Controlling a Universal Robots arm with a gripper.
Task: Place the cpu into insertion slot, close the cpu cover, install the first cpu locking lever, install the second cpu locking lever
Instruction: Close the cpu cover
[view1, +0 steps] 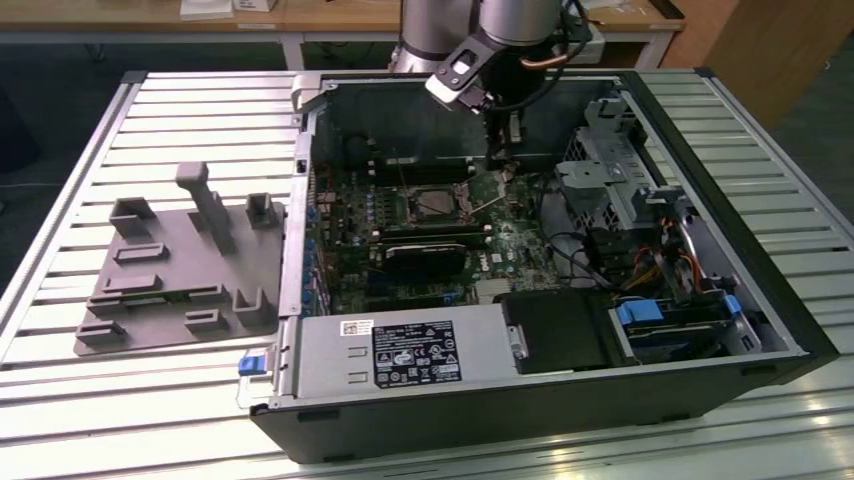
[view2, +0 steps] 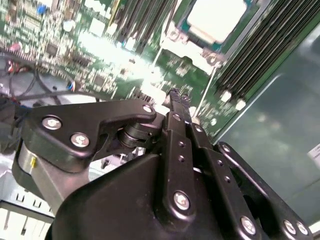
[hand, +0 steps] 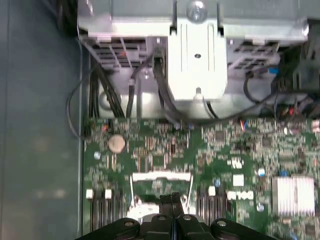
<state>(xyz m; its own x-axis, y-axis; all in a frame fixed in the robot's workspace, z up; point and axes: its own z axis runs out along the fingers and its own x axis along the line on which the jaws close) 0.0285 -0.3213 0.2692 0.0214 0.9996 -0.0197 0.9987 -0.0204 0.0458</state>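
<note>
Gripper (view1: 505, 155): fingers clenched tip to tip in both wrist views (view2: 175, 97), nothing seen between them. It hangs inside the computer case (view1: 400, 110), low over the green board (hand: 150, 150), just beyond the insertion slot (view1: 430, 186) and toward the exterior view's right of it.

Cpu (view2: 216, 19): seated in the slot, pale top up, with a silver frame around it. The cover is still open, swung away from the cpu toward the gripper.

Step, my reading: closing the cpu cover. The open cover's frame, with its two thin sides, is just beside the fingertips.

Needs: a push from behind the open cover that swings it over and down onto the cpu.

Room: memory slots (view2: 260, 45) flank the slot closely. The drive cage (view1: 614, 150) and cables (hand: 100, 95) crowd the exterior view's right. It is open above.
</note>
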